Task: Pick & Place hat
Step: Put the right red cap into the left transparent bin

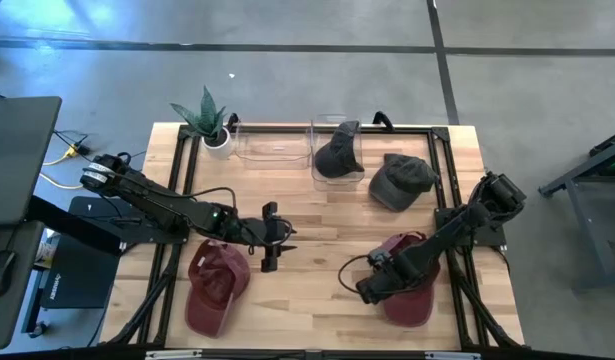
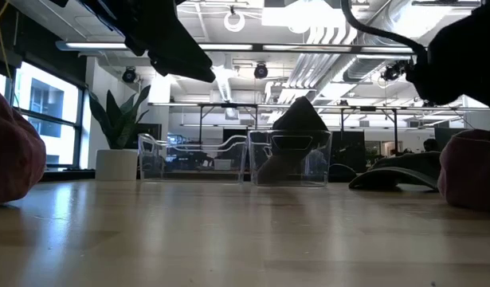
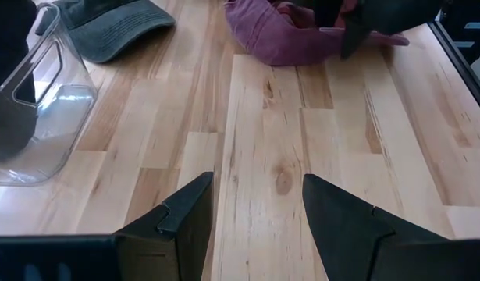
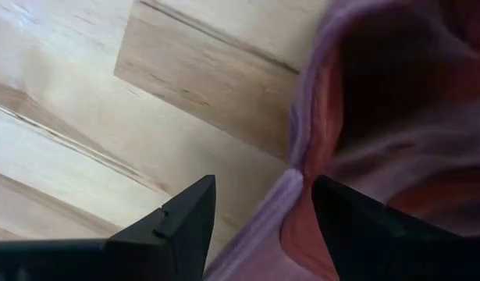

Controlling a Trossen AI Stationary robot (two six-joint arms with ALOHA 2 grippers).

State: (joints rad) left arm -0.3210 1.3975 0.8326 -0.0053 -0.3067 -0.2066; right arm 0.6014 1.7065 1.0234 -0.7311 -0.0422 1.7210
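1. High view shows the wooden worktop [image 1: 317, 210] carrying four hats; one dark hat [image 1: 339, 150] already sits in the clear bin [image 1: 337, 152].
2. The right gripper [image 1: 372, 287] hangs low over the maroon hat [image 1: 407, 290] at the near right; the pick seems to be in hand.
3. Its fingers [image 4: 185, 226] stand apart, the hat's rim lying between them, not yet pinched. Next they must close, then lift.
4. The left gripper [image 1: 270, 240] waits mid-worktop, spread and empty.
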